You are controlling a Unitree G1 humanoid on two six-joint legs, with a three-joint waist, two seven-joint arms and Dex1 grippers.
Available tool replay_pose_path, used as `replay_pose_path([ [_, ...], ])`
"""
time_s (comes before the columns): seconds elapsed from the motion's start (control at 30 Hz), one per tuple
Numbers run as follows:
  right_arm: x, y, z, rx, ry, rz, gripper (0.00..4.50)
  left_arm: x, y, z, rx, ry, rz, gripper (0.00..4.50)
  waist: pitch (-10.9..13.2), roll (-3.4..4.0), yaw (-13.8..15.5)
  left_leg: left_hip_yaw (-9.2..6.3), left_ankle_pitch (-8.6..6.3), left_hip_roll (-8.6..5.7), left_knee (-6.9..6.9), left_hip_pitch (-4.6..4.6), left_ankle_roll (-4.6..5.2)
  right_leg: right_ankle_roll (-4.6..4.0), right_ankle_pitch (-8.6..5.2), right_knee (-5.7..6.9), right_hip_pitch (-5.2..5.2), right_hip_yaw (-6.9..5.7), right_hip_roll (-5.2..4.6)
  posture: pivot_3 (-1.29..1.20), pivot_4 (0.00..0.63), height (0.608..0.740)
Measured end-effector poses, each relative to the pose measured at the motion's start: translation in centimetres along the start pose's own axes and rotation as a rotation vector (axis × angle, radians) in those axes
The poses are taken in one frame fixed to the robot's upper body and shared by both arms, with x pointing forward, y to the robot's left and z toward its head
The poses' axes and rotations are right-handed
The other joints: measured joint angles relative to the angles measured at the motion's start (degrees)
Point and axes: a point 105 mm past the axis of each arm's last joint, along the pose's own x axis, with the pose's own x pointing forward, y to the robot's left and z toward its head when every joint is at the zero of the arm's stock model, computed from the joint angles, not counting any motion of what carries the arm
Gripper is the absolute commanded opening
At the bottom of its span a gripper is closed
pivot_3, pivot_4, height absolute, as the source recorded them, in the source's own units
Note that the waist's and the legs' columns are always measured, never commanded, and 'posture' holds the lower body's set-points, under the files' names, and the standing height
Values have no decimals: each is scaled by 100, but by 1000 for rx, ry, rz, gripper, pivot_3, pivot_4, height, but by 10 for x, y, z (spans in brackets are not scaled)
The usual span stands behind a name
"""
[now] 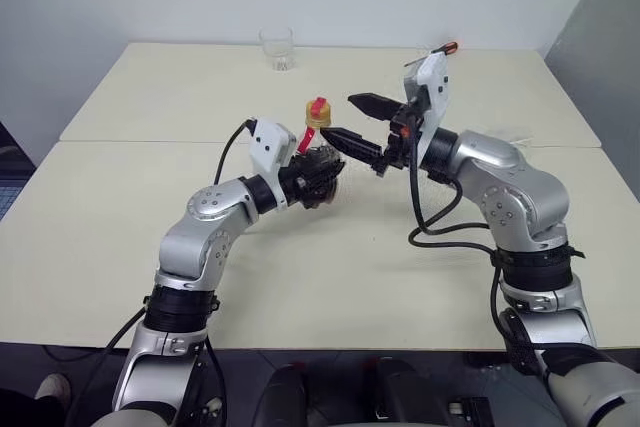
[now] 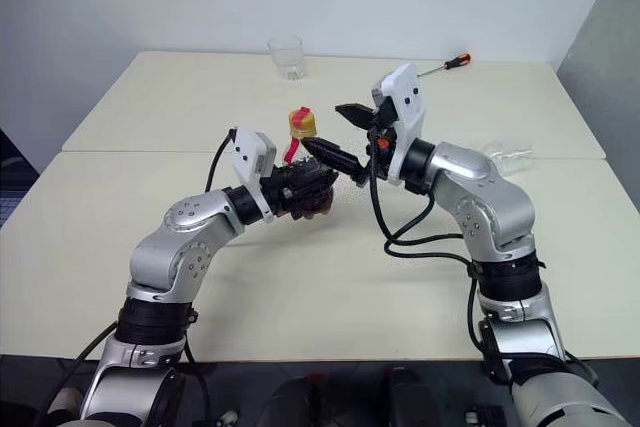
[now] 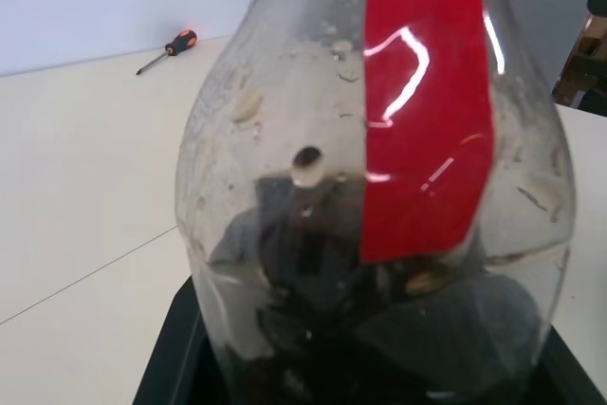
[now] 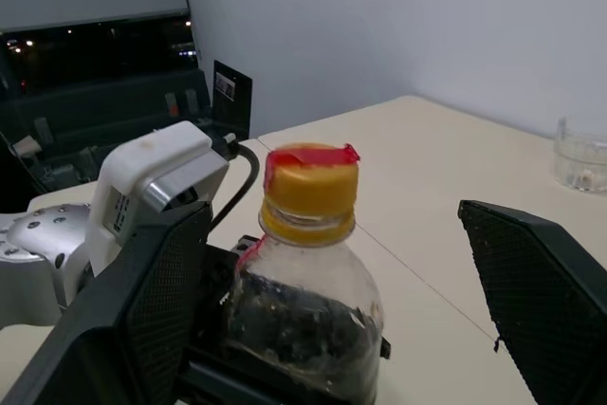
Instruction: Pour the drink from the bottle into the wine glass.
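Bottle [image 4: 308, 263] sits clamped in left fingers [image 2: 300, 187]; right fingers [image 4: 332, 329] gape around its cap [image 4: 310, 192] — off-centre closing could slip or tip it

The bottle [image 4: 308, 301] is showing clear plastic with a red label strip and a yellow cap [image 4: 310, 192] with red tape on top. The drink [image 4: 299, 334] inside is looking nearly black. The tabletop [image 1: 150, 97] is appearing pale cream. The screwdriver [image 2: 445, 65] is showing an orange-and-black handle.
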Motion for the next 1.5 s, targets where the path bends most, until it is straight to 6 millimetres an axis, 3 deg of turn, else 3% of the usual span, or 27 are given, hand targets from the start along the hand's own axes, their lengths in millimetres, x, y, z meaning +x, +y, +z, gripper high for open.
replay_pose_path([
  [0.17, 9, 2, 6, 16, -17, 12, 4437, 0, 0, 0, 0, 0, 0, 1967, 0, 0, 4, -1, 0, 1, 0, -1, 0, 0, 0, -2, 0, 0, -1, 0, 150, 740],
  [0.6, 14, -1, 1, 44, -4, 3, 4437, 0, 0, 0, 0, 0, 0, 1967, 0, 0, 3, 0, 0, 1, 0, -1, 0, 0, 0, -1, 0, 0, -1, 0, 150, 740],
  [0.9, 18, -1, -3, 39, 19, 6, 1380, 1, 2, -2, -7, 7, 6, 1967, 0, 0, 2, 0, 0, 1, 0, -1, 0, 0, 0, -1, 0, 0, -1, 0, 150, 740],
  [0.93, 18, -1, -3, 39, 20, 5, 1231, 1, 2, -2, -7, 8, 6, 1967, 0, 0, 2, -1, 0, 1, 0, -1, 0, 0, 0, -1, 0, -1, -1, 0, 150, 740],
  [1.5, 18, 5, -1, 85, 25, 86, 1231, -8, -3, -3, 7, -5, -8, 1967, 0, 1, 2, -1, 0, 3, -1, -1, 0, 0, 0, -2, 0, 0, -2, 0, 150, 740],
])
